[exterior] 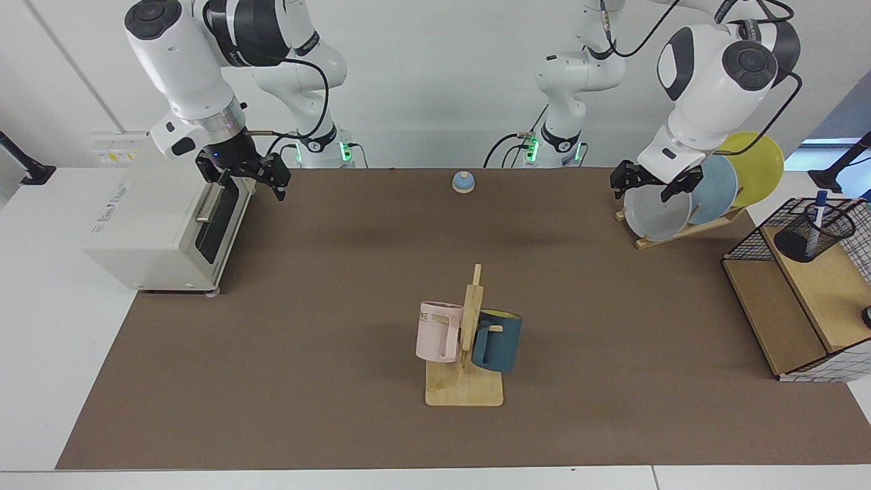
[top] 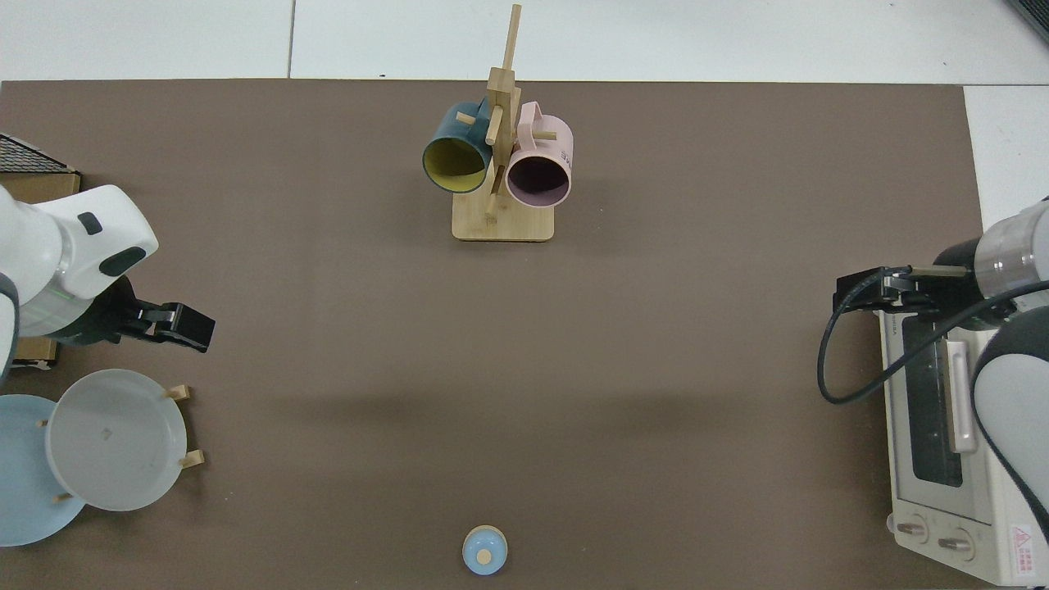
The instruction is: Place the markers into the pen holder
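A white marker (exterior: 820, 209) with a dark blue cap stands upright in the black mesh pen holder (exterior: 810, 238), on the wooden shelf at the far right of the facing view. Both are out of the top view. My left gripper (exterior: 654, 190) hangs open and empty over the front grey plate of the plate rack, well away from the pen holder; in the top view the left gripper (top: 190, 326) is at the left edge. My right gripper (exterior: 250, 182) hovers open and empty by the toaster oven's top front corner, and the right gripper (top: 848, 293) shows at the right of the top view.
The wire rack with wooden shelves (exterior: 782, 313) holds the pen holder. A plate rack (exterior: 687, 230) with grey, blue and yellow plates stands beside it. A toaster oven (exterior: 146, 231) sits at the other end. A mug tree (exterior: 469, 340) with pink and teal mugs stands mid-table. A small blue bell (exterior: 463, 182) sits at the back.
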Robot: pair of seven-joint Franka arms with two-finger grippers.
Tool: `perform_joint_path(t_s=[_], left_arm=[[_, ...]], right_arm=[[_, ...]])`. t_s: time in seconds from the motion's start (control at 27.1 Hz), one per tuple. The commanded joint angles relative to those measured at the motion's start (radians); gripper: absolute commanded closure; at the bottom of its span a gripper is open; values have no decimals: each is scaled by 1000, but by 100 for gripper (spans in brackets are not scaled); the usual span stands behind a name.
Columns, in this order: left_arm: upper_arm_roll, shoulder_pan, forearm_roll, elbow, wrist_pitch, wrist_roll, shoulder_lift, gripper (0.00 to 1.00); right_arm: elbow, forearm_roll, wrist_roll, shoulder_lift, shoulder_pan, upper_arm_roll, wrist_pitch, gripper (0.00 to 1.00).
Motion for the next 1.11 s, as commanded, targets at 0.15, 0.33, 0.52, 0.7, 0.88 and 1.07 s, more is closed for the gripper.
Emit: perform_joint_path(t_s=[0.15, 0.33, 0.52, 0.7, 0.88, 1.07], left_arm=[[72, -62, 73, 41, 91, -15, -18, 0], [207, -121, -8, 1, 154, -42, -21, 0], [214, -110, -35, -19, 167, -58, -26, 0], [197, -96, -36, -16, 144, -18, -24, 0], [191, -85, -33, 0, 142, 68, -15, 0], [148, -39, -41, 6, 128, 65, -12, 0]], right_arm=[[-11, 21, -6, -20, -22, 1, 15, 0], [-9, 21, -6, -20, -16, 1, 15, 0], [-9, 21, -6, -22, -14, 1, 15, 0], [-9, 21, -6, -22, -19, 1, 15, 0], [-11, 21, -6, -20, -19, 1, 15, 0], [-11, 21, -6, -20, -19, 1, 15, 0]])
